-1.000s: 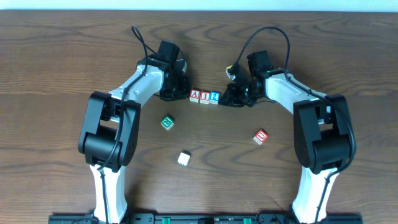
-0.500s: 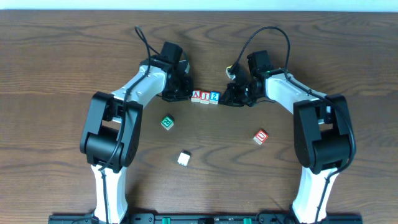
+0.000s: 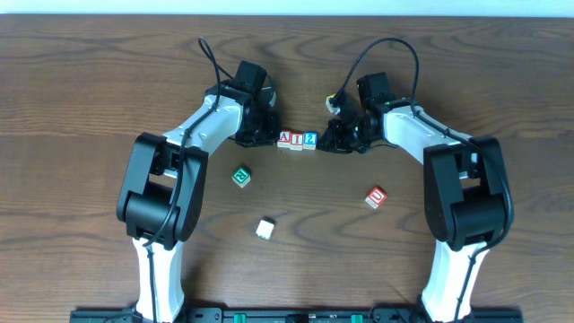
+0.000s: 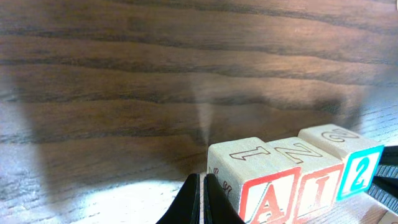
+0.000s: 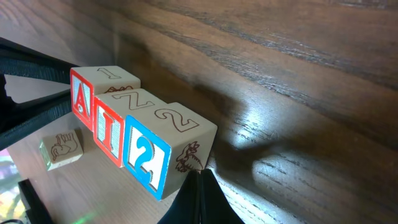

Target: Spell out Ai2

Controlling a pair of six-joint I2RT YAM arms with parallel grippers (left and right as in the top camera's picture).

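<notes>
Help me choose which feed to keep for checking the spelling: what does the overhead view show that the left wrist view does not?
Only overhead: three loose cubes lying away from the row, a green cube, a red cube and a pale cube. Only left wrist: the outlined marks on the row's side faces. Both: the A cube, I cube and 2 cube side by side in one row on the wooden table.

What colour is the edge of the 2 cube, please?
Blue, matching its numeral; the 2 cube shows best in the right wrist view.
</notes>
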